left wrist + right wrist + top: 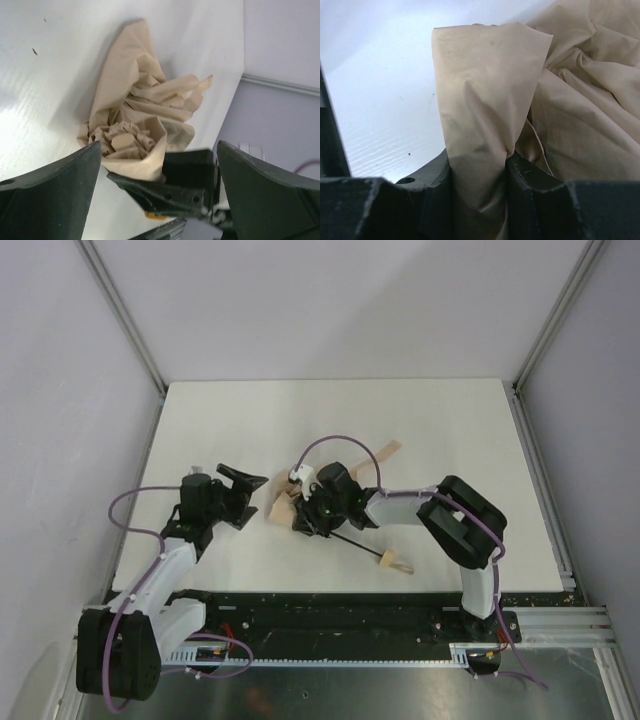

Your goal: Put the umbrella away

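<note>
The umbrella lies loose and crumpled in the middle of the top view, the right gripper pinches a fold of its cloth, and the left gripper gapes wide, holding nothing, so most of the tidying looks left to do.

Top view: umbrella canopy mostly hidden under right gripper. Right wrist: fabric runs off right edge. Left wrist: left fingers cut at bottom.
</note>
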You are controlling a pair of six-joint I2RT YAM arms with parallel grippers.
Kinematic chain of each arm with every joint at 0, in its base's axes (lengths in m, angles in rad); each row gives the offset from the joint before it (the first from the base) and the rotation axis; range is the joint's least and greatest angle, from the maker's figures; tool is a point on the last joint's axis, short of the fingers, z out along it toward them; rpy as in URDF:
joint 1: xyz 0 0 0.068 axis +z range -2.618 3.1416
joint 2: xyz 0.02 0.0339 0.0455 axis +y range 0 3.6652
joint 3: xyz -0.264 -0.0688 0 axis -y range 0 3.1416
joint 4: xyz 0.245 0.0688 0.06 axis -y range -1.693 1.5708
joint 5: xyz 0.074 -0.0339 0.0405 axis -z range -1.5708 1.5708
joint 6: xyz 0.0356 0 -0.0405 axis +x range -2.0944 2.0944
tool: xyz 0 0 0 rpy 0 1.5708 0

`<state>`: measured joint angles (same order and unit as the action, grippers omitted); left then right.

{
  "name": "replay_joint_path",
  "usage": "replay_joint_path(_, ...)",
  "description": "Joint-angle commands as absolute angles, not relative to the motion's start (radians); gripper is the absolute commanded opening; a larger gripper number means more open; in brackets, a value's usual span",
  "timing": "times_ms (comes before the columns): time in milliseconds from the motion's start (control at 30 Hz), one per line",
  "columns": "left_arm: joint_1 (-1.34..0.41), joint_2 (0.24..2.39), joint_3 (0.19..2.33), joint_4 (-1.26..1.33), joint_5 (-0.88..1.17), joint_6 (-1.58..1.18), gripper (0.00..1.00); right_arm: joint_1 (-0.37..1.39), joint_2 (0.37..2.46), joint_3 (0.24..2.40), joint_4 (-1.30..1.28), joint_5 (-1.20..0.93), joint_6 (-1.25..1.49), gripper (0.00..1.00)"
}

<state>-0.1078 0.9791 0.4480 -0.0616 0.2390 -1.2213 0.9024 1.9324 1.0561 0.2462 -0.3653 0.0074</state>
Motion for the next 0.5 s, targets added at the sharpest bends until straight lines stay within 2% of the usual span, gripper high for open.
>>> replay_joint_path(0, -0.107, 0.939, 0.403, -0.049, 0.339, -1.236, 0.99, 0.865, 2.086, 1.043, -0.09, -0.682, 0.175, 0.0)
replay_joint_path(200, -0.2, 0.953, 0.391, -0.039, 0.322, -1.33, 0.99, 0.823, 2.167, 1.106, -0.056, -0.816, 0.245, 0.0)
replay_joint_path(467, -0.298, 1.082, 0.388, -0.015, 0.291, -1.439, 0.99, 0.783, 2.193, 1.133, -0.035, -0.868, 0.263, 0.0)
